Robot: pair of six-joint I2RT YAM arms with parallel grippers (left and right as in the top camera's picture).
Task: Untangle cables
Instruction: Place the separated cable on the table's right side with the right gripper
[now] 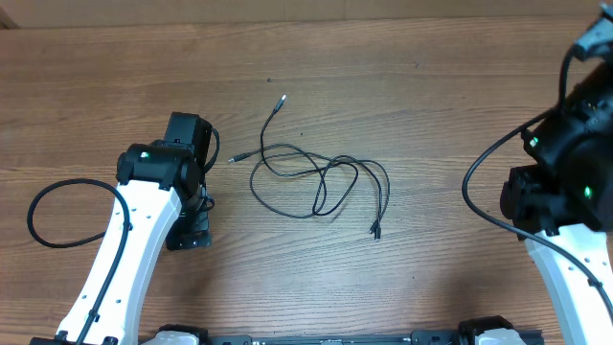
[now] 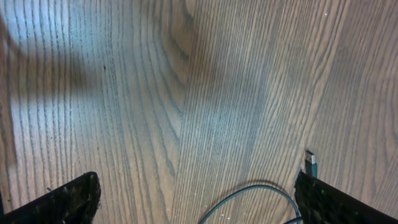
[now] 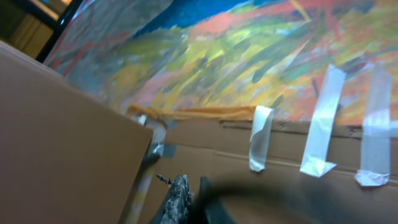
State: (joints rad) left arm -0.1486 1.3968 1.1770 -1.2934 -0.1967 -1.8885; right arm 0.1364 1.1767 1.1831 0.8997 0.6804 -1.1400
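The cables (image 1: 321, 177) lie in a loose tangle of thin black loops in the middle of the wooden table (image 1: 402, 86). Plug tips stick out at the top (image 1: 282, 99), at the left (image 1: 233, 158) and at the bottom right (image 1: 375, 230). My left gripper (image 1: 203, 187) sits just left of the tangle, wide open and holding nothing. In the left wrist view its gripper (image 2: 196, 180) frames a cable loop (image 2: 261, 186), and a silvery plug (image 2: 310, 163) lies by the right finger (image 2: 329, 199). My right gripper (image 3: 194, 186) is lifted away from the table, shut on a thin black cable.
Thick black arm wires loop at the left (image 1: 57, 206) and at the right (image 1: 488, 182). The right arm (image 1: 565, 153) stands at the table's right edge. The right wrist view faces a cardboard wall (image 3: 62, 137) with white tape strips (image 3: 323, 124) under a colourful painting (image 3: 249, 56).
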